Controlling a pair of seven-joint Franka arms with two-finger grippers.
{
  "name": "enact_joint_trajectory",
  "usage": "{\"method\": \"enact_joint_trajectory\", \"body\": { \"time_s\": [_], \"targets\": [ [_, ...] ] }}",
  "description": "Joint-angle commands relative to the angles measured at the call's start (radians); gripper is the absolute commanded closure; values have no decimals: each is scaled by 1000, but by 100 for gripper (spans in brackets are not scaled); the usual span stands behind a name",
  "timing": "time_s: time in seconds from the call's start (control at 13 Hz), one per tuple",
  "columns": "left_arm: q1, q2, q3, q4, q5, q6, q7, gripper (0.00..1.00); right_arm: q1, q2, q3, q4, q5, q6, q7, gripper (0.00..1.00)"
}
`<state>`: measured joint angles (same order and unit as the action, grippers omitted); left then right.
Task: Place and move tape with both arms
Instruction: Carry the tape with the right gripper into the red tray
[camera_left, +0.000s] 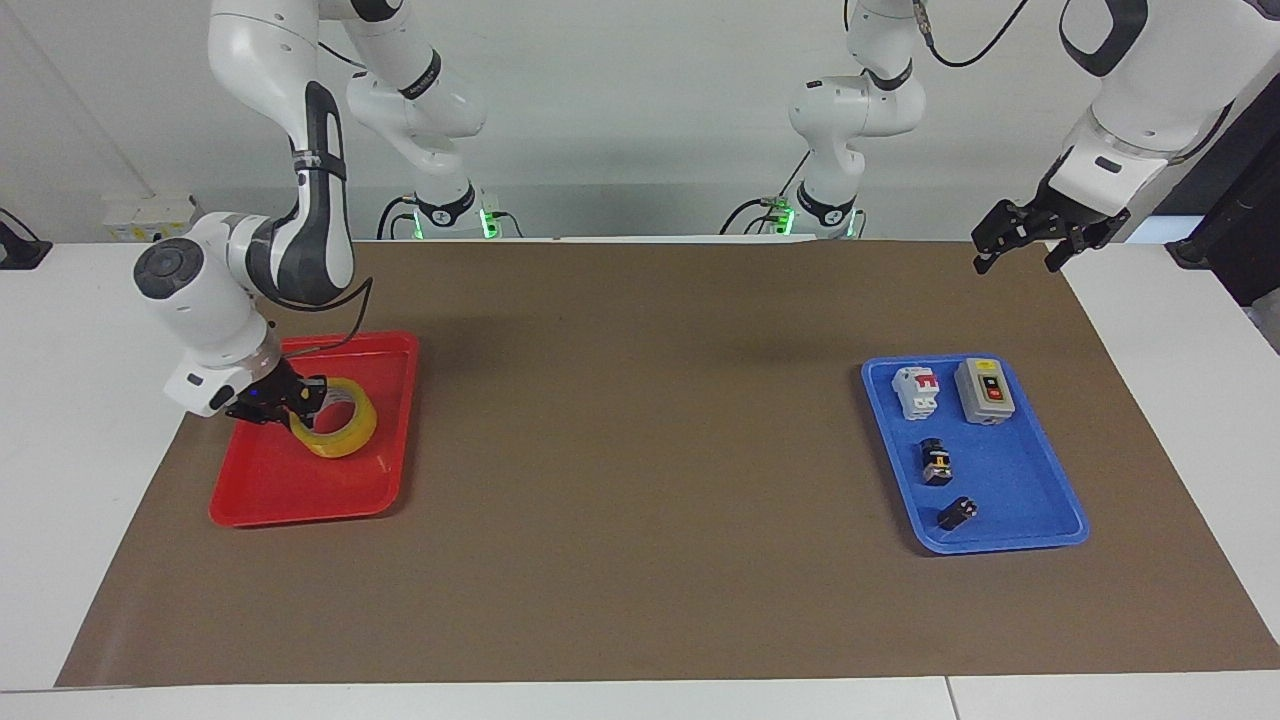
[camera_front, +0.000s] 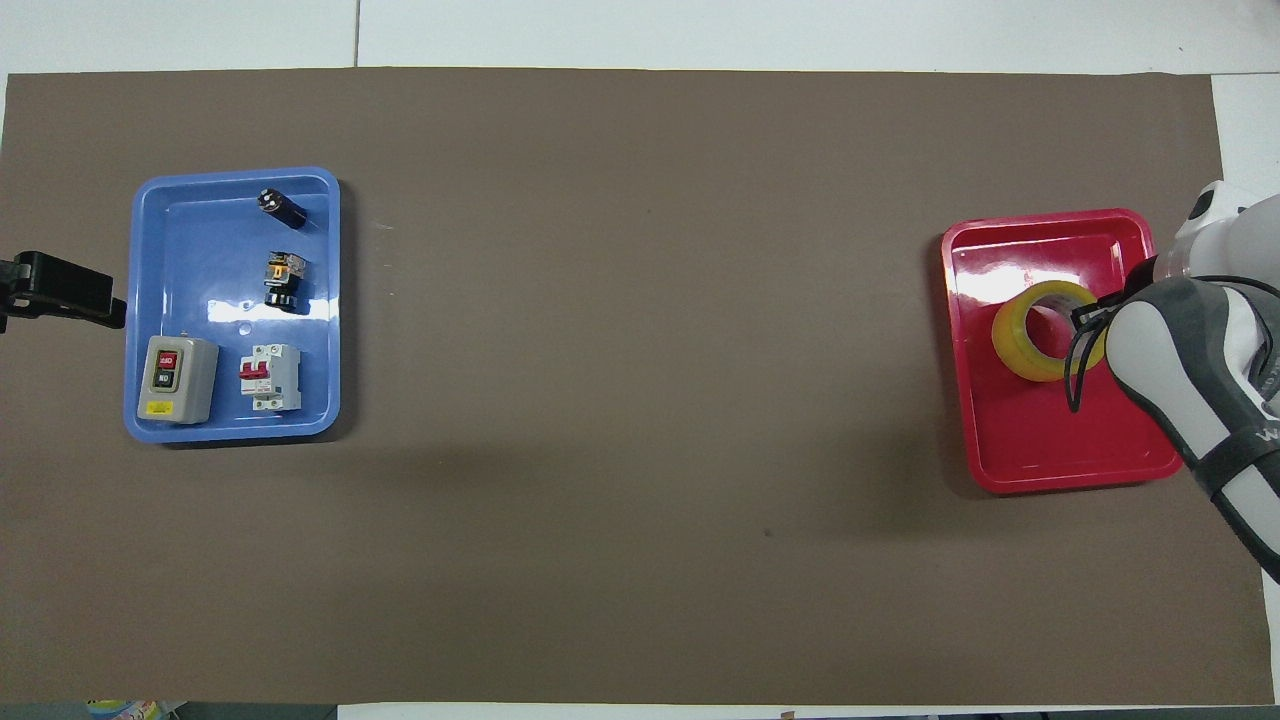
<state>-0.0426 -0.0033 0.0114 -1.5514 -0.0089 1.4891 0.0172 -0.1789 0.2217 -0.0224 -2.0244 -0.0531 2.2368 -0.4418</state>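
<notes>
— Where's the tape (camera_left: 335, 430)?
— Over the red tray (camera_left: 300, 490) — my right gripper (camera_left: 290, 400) is clamped on its rim.
— And your left gripper (camera_left: 1020, 245)?
— Fingers apart, waiting above the table's edge.

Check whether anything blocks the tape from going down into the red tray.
Nothing visible does. The right gripper holds the tape over the red tray, whose floor is bare beneath it.

Light: bright, even, from above
Shadows: soft, faint on brown mat (camera_left: 640, 480)
Glare: white patches on red tray (camera_front: 1010, 285), blue tray (camera_front: 230, 310)
Focus: sharp throughout
</notes>
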Motion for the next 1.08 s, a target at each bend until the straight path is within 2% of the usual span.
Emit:
{"method": "enact_joint_trajectory", "body": {
  "time_s": [0.0,0.15,0.46,0.54,0.62,0.77,1.0],
  "targets": [
    [6,-24,1,-29,-13,8,3,0,-37,-2,18,-28,9,53,-11,100],
    [6,-24,1,-29,-13,8,1,0,-66,25,19,-27,9,81,-12,100],
    [6,-24,1,-29,-13,8,3,0,-64,38,19,-28,10,84,-12,100],
    [6,-24,1,-29,-13,8,1,0,-56,38,19,-24,10,80,-11,76],
    [6,-24,1,-29,-13,8,3,0,-56,36,21,-16,10,72,-12,1],
    [6,-24,1,-29,-13,8,3,0,-51,10,30,10,9,23,-11,0],
    [6,-24,1,-29,-13,8,1,0,-51,-37,71,131,10,-158,-3,0]
  ]
}}
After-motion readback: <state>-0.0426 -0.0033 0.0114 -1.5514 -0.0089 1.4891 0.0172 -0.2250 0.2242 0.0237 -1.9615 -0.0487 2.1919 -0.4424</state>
